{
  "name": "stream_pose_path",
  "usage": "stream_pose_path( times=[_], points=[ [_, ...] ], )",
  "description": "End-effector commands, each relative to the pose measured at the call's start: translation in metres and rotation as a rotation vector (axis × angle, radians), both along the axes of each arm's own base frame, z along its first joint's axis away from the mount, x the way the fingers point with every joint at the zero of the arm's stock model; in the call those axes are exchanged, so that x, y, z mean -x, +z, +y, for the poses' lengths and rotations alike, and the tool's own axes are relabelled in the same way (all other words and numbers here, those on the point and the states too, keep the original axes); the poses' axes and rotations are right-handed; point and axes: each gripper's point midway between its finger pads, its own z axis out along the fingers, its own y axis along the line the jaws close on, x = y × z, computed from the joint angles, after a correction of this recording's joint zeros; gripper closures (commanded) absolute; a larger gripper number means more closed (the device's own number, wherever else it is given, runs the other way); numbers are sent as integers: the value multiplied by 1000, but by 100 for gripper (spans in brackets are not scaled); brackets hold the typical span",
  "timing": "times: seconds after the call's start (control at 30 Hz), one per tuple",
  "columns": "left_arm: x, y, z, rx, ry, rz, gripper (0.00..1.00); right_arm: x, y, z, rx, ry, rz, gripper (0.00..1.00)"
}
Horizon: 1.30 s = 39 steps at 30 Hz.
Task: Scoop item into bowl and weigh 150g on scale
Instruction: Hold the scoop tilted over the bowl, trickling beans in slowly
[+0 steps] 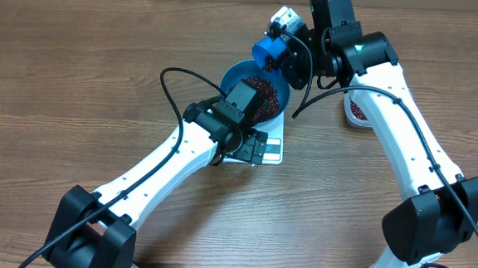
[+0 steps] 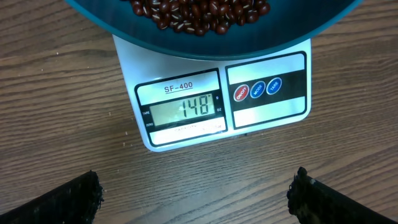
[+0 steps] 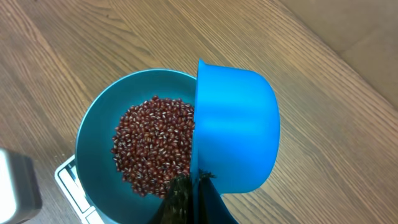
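I am holding my left pincer (image 2: 196, 200) released, its fingers spread wide and grasping nothing, hovering just near of the scale (image 2: 221, 102) so that my wrist view is looking straight down on the display (image 2: 186, 109). It is showing 148, a touch short of the 150 I am after.

My right pincer (image 3: 191, 198) is clenched on the handle of the small blue scoop (image 3: 236, 130), and I am tipping it on its side over the far rim of the bowl (image 3: 87, 134). Only its outer wall is facing my wrist view, so I cannot tell whether anything is left inside.

The bowl is sitting on the scale, and the beans (image 3: 152, 146) are lying in a loose heap across its bottom. The scale is resting on the desk (image 1: 76, 74), with the tub (image 1: 357, 113) of more beans off to the right, partly hidden under my right arm.

By my reckoning, the scooping is almost done: I am only needing a few more beans, trickled in gently so the reading is not overshooting.
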Motion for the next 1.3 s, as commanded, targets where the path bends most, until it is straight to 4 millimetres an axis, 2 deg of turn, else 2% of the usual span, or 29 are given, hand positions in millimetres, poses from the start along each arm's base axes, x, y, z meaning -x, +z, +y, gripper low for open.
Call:
stream_pose_path(
  times=[0.0,0.2,0.3,0.67,0.77,0.87,0.97,1.03,1.27],
  points=[
    [-1,1,-4,9,6,-4,0,4,15,14,-57,45,-11,96],
    [-1,1,-4,9,6,-4,0,-5,15,6,-22,10,-41,96],
    [-1,1,-4,9,6,-4,0,5,13,13,-57,29,5,96],
    [-2,1,-4,9,7,-4,0,2,12,7,-34,9,-5,96],
    [-2,1,-4,9,7,-4,1,-11,14,-2,-9,-68,-40,96],
    [-2,1,-4,9,7,-4,0,-4,14,4,-32,-23,-19,96],
    [-1,1,-4,9,6,-4,1,-12,16,-1,-28,-75,-36,96],
    [-2,1,-4,9,6,-4,0,-5,17,8,-68,-36,-11,96],
    [-1,1,-4,9,6,-4,0,-4,16,8,-70,-43,-3,96]
  ],
)
